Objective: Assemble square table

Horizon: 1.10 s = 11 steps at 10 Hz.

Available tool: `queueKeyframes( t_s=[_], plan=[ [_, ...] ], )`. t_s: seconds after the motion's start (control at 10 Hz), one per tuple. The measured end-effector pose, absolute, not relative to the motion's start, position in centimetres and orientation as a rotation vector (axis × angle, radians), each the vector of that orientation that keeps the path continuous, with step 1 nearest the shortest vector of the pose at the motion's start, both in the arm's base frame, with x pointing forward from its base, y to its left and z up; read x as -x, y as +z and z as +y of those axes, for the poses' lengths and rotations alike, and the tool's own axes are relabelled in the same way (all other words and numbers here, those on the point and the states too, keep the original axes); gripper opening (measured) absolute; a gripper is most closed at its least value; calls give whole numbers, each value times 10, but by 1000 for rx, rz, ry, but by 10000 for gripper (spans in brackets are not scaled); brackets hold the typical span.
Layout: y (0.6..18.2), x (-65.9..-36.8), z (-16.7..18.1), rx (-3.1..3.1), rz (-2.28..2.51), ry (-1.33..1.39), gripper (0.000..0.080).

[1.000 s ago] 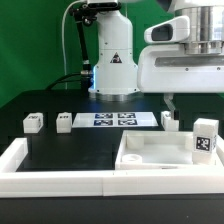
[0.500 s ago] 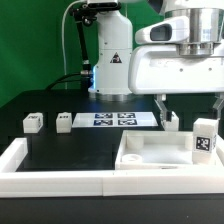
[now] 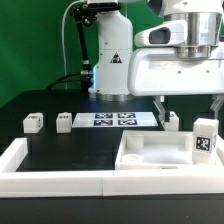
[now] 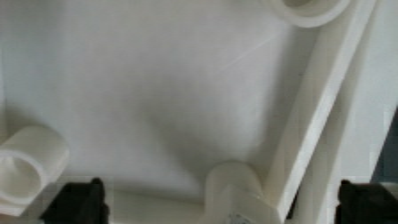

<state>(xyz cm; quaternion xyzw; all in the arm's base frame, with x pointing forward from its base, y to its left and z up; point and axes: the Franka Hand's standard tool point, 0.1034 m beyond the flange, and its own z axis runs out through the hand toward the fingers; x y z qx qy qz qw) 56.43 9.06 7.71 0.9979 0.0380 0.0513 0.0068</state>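
Compared with 1 second ago, the gripper (image 3: 189, 106) has shifted toward the exterior view's left, so both of its fingers (image 3: 160, 104) now show; over the last half second it has barely moved. Its jaws stand wide apart with nothing between them, and it holds nothing. Well off to the gripper's side at the exterior view's left, the 1st leg (image 3: 32, 122) and the 2nd leg (image 3: 64, 121) sit apart on the dark table (image 3: 70, 145), each bearing a tag. Nearer the gripper on that same side lies the marker board (image 3: 112, 119) with 4 tags. The 3rd leg (image 3: 171, 120) stands just beside the finger on the exterior view's left; whether they touch cannot be told. Under the gripper lies the square table slab (image 3: 150, 152), rim up, set against the border wall (image 3: 50, 180). The 4th leg (image 3: 205, 138) stands upright below the other finger, at the slab's edge, its tag facing the camera. In the wrist view the slab's white face fills the picture, its raised rim (image 4: 311, 100) runs down between the 2 dark fingertips (image 4: 80, 198), and a round corner post (image 4: 27, 160) rises from it.
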Motion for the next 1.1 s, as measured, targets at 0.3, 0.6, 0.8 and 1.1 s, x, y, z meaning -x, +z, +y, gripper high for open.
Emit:
queueKeyframes(
  t_s=[0.3,0.6,0.8,1.1],
  plan=[
    [78,-524,91,-3132,140,132,649],
    [76,-481,89,-3143,142,96,649],
    [74,-472,88,-3143,144,81,649],
    [65,-449,98,-3144,129,68,649]
  ],
)
